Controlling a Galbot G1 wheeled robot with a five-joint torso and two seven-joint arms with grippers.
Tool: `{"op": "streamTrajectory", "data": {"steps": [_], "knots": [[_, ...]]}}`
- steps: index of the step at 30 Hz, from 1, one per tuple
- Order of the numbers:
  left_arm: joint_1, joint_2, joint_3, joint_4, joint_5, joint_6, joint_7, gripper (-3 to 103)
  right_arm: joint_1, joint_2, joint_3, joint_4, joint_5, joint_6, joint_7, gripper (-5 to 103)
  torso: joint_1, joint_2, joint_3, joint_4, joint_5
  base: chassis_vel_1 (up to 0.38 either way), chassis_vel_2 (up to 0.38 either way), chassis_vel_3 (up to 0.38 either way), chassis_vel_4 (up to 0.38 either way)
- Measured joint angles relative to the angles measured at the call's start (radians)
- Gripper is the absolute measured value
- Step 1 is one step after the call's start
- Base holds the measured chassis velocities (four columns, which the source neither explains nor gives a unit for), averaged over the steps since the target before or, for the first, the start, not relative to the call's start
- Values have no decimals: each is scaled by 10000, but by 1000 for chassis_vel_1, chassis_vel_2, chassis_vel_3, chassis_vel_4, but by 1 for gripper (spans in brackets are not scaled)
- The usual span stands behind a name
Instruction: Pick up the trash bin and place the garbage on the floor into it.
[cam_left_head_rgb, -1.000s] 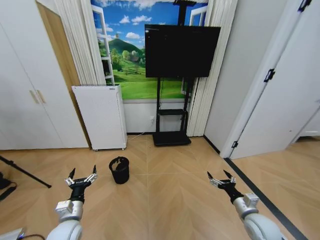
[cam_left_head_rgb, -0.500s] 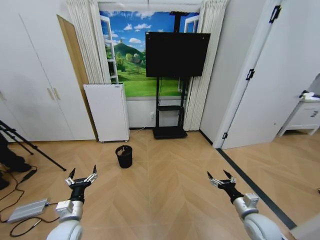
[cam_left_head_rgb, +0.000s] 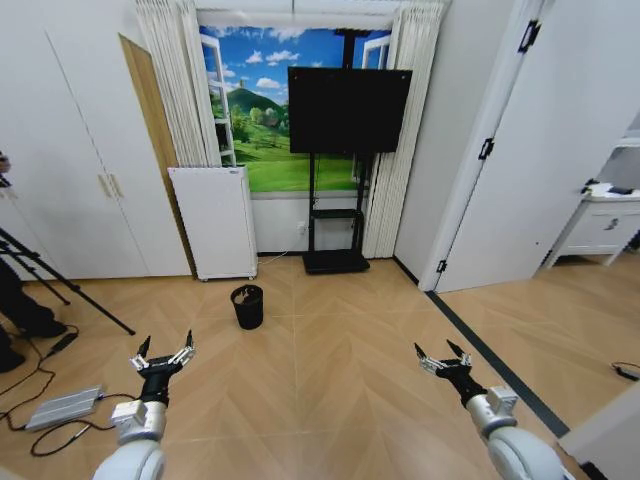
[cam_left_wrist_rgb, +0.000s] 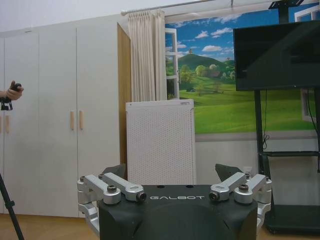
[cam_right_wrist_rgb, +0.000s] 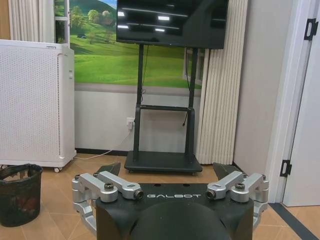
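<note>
The trash bin (cam_left_head_rgb: 247, 306), small, black and round, stands upright on the wood floor in front of the white appliance, well ahead of both arms. It also shows in the right wrist view as a mesh trash bin (cam_right_wrist_rgb: 19, 194) with a reddish patch behind its wall; I cannot tell what that is. The garbage is out of view. My left gripper (cam_left_head_rgb: 163, 352) (cam_left_wrist_rgb: 171, 172) is held low at the front left, open and holding nothing. At the front right, my right gripper (cam_left_head_rgb: 441, 355) (cam_right_wrist_rgb: 166, 170) is open too, with nothing between its fingers.
A white perforated appliance (cam_left_head_rgb: 212, 222) stands against the back wall. Beside it is a TV (cam_left_head_rgb: 348, 110) on a black stand base (cam_left_head_rgb: 335, 262). A tripod leg (cam_left_head_rgb: 60, 285) and a grey box with cables (cam_left_head_rgb: 62, 408) lie at the left. A dark floor strip (cam_left_head_rgb: 480, 345) runs along the right.
The whole picture has widened: the camera has backed away from the wall, so the bin looks smaller and farther off. Both grippers keep the same open pose.
</note>
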Motion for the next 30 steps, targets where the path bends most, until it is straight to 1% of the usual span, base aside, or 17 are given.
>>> {"op": "streamTrajectory", "data": {"steps": [30], "knots": [[3,0,0,0,0,0,-1,98,-3,0,0,0,0,0,0,100,-7,2,-4,-1,1,0,0,0,0]]}}
